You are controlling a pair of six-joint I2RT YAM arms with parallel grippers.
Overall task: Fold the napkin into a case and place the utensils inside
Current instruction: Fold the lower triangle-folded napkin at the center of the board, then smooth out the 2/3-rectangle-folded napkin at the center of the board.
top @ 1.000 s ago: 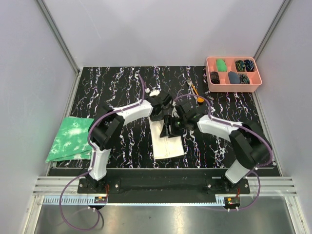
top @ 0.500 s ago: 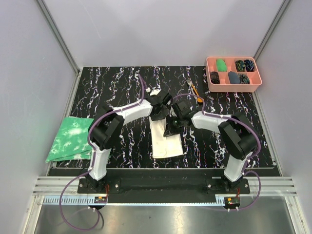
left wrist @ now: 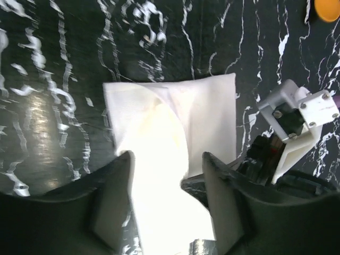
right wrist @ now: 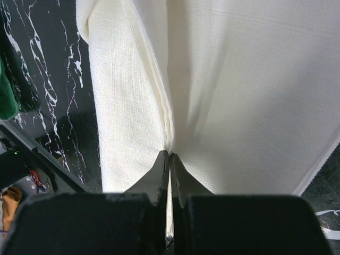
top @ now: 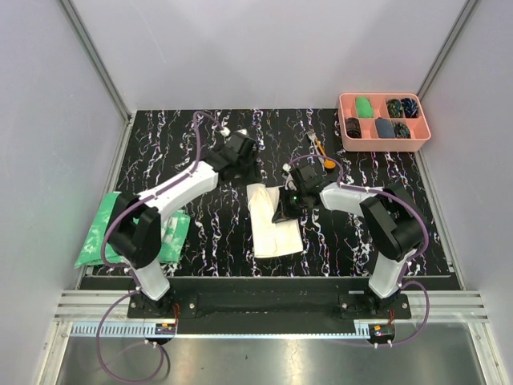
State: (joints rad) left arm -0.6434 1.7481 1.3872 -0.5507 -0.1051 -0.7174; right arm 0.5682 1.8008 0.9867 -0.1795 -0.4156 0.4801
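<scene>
Where the 2 arms rise from the near edge of the black white-veined marble desk (top: 192, 136), a green-and-white mottled cloth (top: 108, 228) lies at the left rim, partly under the left arm's elbow in the top view. Just past the bases, at mid-desk, rests the cream-white cloth napkin (top: 272, 228), folded into a layered oblong with its long side running away from the arms. It lies mostly flat, with 1 flap turned over at its far end. The right fingers (right wrist: 162, 170) are clenched on a raised crease near the napkin's middle, the 2 tips pressed together with cloth layers pinched between them. Farther on, the left fingers (left wrist: 114, 202) hang spread apart over the napkin's far end, gripping nothing. Beyond the right wrist lie the orange spoon (top: 328, 163) and, just behind it, the silver-tined fork (top: 313, 137) with its orange handle, both on bare desk and apart from the napkin. At the far right corner sits a pink compartment tray (top: 385, 146) holding small green and dark items.
</scene>
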